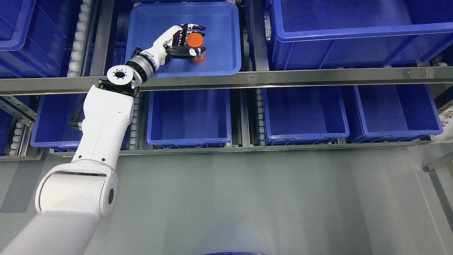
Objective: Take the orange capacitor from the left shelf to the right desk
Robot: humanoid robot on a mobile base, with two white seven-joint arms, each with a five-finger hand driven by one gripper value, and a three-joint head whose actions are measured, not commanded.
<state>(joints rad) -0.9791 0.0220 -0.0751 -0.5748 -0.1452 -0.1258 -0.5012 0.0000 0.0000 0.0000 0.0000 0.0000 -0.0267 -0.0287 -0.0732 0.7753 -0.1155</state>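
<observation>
- Upper shelf level, middle: shallow blue plastic bin point(226, 35) with rounded corners and a smooth floor. Only item in it is the orange capacitor point(196, 47).
- Capacitor is a short cylinder with a flat matte orange top, standing roughly upright near the bin's middle, a bit toward the front wall. White print on its side, too small to read.
- Left hand point(182, 40) is wrapped around the capacitor: black-and-white fingers point(193, 27) curl over the far side, thumb point(191, 52) presses on the near side. Grasping it. Can't tell if it's lifted off the bin floor or sitting on it.
- Left arm point(102, 131) comes up from the lower left, thick glossy white shell, bends at a round metal joint point(120, 75) right over the steel shelf rail point(283, 76), then the wrist angles up and right into the bin.
- Right arm isn't visible from here.
- Upper right: large deep blue tote point(354, 35), what shows of the interior is bare.
- Upper left: another blue tote point(28, 39), cut off by the frame edge.
- Lower level: row of four blue bins; the three clear ones point(189, 117) point(304, 113) point(396, 109) show bare floors. The leftmost point(53, 120) is partly hidden behind the arm.
- White roller tracks point(79, 39) run between the bin lanes.
- Floor point(265, 198) below the shelf is smooth grey, slightly reflective.
</observation>
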